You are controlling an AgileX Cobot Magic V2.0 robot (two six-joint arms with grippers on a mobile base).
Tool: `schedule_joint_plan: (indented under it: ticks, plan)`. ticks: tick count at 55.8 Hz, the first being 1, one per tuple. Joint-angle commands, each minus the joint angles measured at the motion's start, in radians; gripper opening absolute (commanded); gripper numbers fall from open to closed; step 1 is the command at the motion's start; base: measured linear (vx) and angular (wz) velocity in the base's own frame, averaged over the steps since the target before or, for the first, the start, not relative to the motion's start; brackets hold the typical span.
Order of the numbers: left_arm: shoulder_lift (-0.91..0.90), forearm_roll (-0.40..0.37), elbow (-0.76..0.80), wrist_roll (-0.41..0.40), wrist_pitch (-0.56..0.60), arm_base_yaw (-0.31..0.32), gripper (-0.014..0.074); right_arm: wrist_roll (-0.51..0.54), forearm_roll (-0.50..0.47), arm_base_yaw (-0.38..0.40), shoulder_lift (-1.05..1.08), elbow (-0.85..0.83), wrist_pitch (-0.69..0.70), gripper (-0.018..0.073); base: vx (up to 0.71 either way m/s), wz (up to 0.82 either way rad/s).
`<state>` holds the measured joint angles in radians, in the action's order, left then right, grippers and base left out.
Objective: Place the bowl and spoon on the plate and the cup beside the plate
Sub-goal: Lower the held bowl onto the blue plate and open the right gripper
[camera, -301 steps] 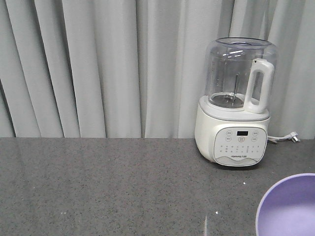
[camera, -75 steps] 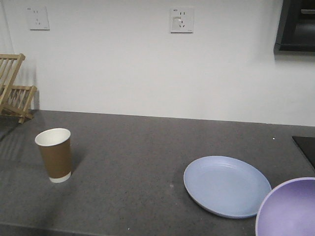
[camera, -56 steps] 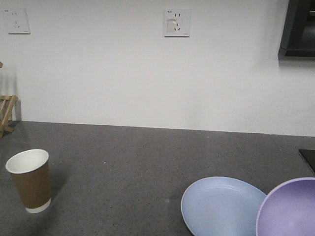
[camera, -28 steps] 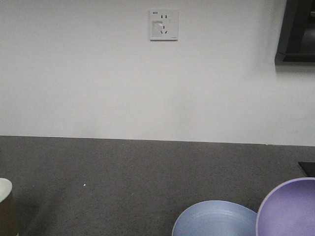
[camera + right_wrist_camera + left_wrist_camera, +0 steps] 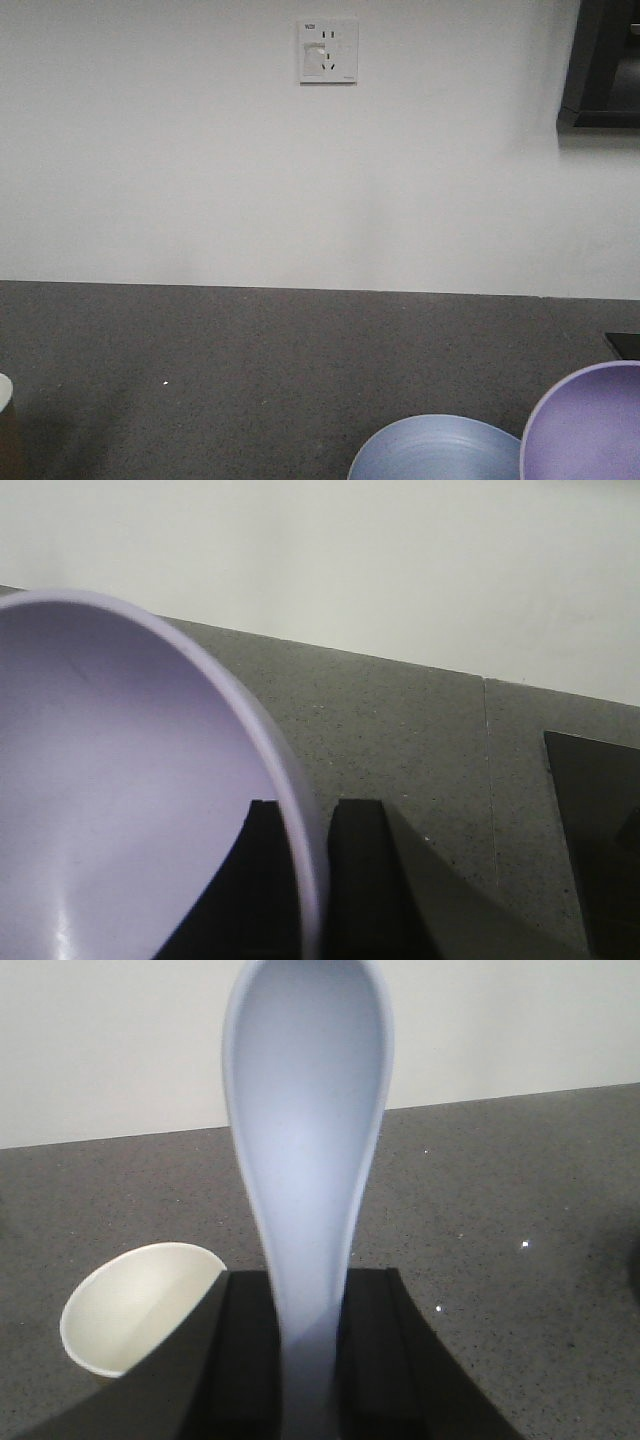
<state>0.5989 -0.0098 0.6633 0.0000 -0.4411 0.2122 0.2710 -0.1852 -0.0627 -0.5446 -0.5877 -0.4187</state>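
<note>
- Cup [image 5: 140, 1305]: stands upright on the grey countertop [image 5: 250, 370], low and left of the left gripper [image 5: 305, 1370] in the wrist view. In the front view only a sliver of it shows at the left edge.
- Left gripper: clenched on the handle of the spoon [image 5: 305, 1150]. The scoop points up and away from the fingers, above the counter, and the spoon touches neither cup nor plate.
- Plate [image 5: 435, 450]: lies flat on the counter at the bottom of the front view, bare, with its right rim hidden behind the bowl [image 5: 590, 425].
- Right gripper [image 5: 300, 850]: clamped on the bowl's rim, one finger inside the wall and one outside. The bowl is tilted and held off the counter, just right of the plate.
- Judgement: step in hand is seating the bowl on the plate.
- To do it well: shift the bowl left until it is centred over the plate, level it, lower until the base touches, and only then release. Keep the spoon back meanwhile.
</note>
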Motion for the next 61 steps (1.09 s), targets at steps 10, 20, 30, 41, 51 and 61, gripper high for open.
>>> schedule_joint_plan:
  ticks: [10,20,30,41,51,61]
  plan:
    - [0.001,-0.009,0.03,-0.012,0.084,0.005,-0.0006,0.013,-0.001,-0.001,-0.002,-0.032,0.189,-0.0008,0.0,0.0]
    - [0.001,-0.009,0.03,-0.012,0.084,0.005,-0.0006,0.009,-0.001,-0.001,-0.002,-0.032,0.186,-0.0008,0.0,0.0]
    - [0.001,-0.009,0.03,-0.012,0.085,0.005,-0.0006,0.008,-0.01,-0.001,-0.002,-0.032,0.193,-0.0008,0.0,0.0]
    - [0.001,-0.009,0.03,-0.012,0.087,0.005,-0.0006,-0.004,-0.035,-0.001,-0.035,-0.035,0.161,-0.0008,0.0,0.0]
    - [0.001,-0.009,0.03,-0.012,0.091,0.005,-0.0006,-0.078,-0.049,-0.001,-0.214,-0.079,-0.027,-0.0008,0.0,0.0]
    - [0.001,-0.009,0.03,-0.012,0.114,0.005,-0.0006,-0.068,-0.081,-0.001,-0.456,-0.172,-0.118,-0.0008,0.0,0.0]
